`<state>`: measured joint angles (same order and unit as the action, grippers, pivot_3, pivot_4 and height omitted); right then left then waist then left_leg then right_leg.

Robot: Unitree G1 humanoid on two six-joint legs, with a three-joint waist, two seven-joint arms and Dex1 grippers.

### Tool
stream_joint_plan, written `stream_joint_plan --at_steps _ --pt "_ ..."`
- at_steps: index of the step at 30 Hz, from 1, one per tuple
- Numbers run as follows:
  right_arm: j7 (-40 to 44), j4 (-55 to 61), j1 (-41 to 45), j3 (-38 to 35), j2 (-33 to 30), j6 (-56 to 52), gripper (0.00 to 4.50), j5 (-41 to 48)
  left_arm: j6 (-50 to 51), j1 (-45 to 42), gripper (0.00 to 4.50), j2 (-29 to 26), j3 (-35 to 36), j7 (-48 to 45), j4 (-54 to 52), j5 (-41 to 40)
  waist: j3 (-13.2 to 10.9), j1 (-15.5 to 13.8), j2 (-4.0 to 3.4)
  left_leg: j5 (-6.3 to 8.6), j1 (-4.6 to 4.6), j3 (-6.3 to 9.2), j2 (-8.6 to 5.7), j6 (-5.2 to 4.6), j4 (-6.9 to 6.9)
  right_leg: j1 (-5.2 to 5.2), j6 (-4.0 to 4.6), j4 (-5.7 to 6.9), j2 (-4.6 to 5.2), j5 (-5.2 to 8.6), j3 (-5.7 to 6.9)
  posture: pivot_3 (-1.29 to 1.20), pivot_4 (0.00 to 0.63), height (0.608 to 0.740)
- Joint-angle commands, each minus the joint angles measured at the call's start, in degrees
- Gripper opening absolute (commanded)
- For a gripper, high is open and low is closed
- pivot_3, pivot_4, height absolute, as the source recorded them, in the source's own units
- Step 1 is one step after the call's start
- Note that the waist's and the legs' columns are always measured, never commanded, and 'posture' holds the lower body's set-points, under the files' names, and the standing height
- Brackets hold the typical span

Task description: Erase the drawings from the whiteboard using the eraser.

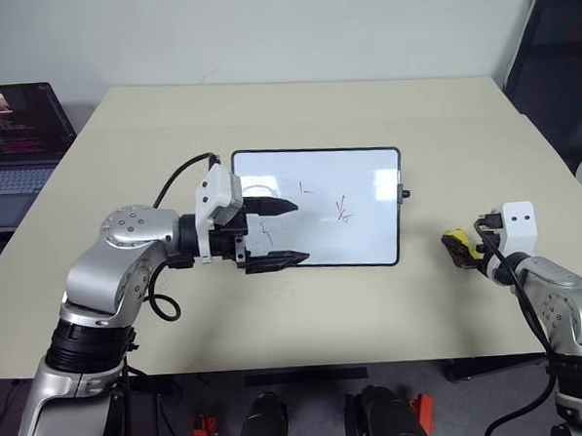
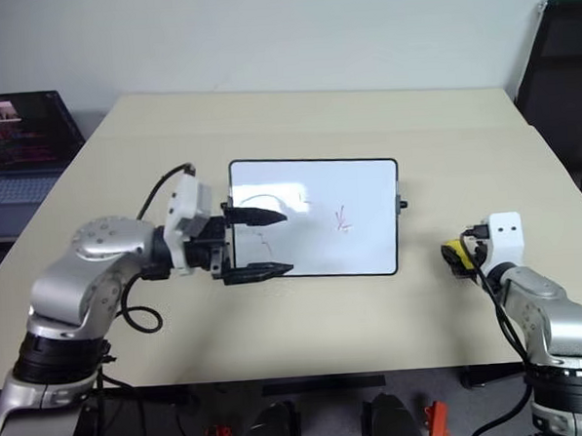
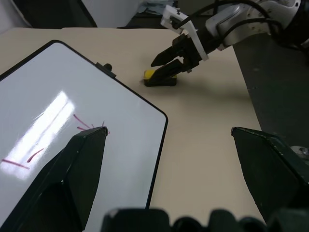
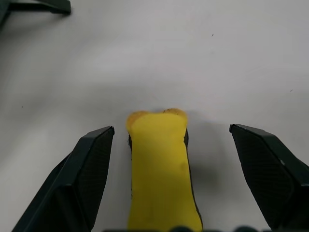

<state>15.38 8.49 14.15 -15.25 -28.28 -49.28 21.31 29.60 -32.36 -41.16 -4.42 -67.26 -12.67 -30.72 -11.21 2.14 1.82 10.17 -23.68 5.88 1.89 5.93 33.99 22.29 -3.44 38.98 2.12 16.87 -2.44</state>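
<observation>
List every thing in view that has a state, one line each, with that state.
whiteboard: flat on the table, drawings not yet erased.
drawings: reddish scribbles on the board.
eraser: lying on the table, between the right hand's fingers, not gripped.
left hand: open, over the board's left edge.
right hand: open, around the eraser.
laptop: lid up, screen lit.

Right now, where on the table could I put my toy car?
Bare tabletop lies behind the whiteboard, and more in front of it toward the near edge. It is crowded where the left tool hangs over the board and where the right tool straddles the eraser.
</observation>
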Motion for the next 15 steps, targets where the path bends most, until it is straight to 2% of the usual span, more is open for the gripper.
stream_joint_plan --at_steps 1,6,7,10,15 --pt "0.9 -0.6 1.8 -0.1 -0.8 1.7 4.18 -0.6 -0.4 -2.0 4.5 0.6 -0.2 -0.9 -1.7 -0.7 0.0 0.0 0.0 0.0 0.0 0.0 0.0 0.0 0.0 0.0 0.0 0.0 0.0 0.0 0.0 0.0 0.15 0.74" --pt "1.3 -2.4 2.9 0.3 -0.7 2.5 4.18 -1.1 -0.7 -2.7 4.5 1.0 -0.5 -1.3 -1.0 -0.2 0.0 0.0 0.0 -0.01 0.0 0.0 0.0 -0.01 0.0 0.0 0.0 0.0 -0.01 0.0 0.0 0.0 0.15 0.74" --pt "1.2 -2.6 3.0 0.4 -0.7 2.7 4.02 -1.2 -0.7 -2.7 4.5 1.0 -0.5 -1.3 -0.9 -0.1 0.0 0.1 0.0 0.0 0.0 0.0 0.0 -0.01 0.0 0.0 0.0 0.0 -0.01 0.0 0.0 0.0 0.15 0.74" --pt "1.1 -2.9 3.3 0.1 -0.3 3.0 3.28 -1.3 -1.0 -2.3 4.5 0.9 -0.4 -1.3 -0.6 0.3 0.0 0.1 0.0 -0.01 0.01 0.01 0.0 -0.01 0.0 0.0 0.0 0.01 -0.01 0.0 0.01 0.0 0.15 0.74" --pt "1.8 -2.7 3.1 0.2 -0.3 2.5 1.48 -1.1 -1.0 -1.6 4.5 0.5 0.1 -1.2 -0.7 0.4 0.0 0.1 0.0 -0.01 0.0 0.01 0.0 -0.01 0.0 0.0 0.0 0.01 -0.01 0.0 0.0 0.0 0.15 0.74"
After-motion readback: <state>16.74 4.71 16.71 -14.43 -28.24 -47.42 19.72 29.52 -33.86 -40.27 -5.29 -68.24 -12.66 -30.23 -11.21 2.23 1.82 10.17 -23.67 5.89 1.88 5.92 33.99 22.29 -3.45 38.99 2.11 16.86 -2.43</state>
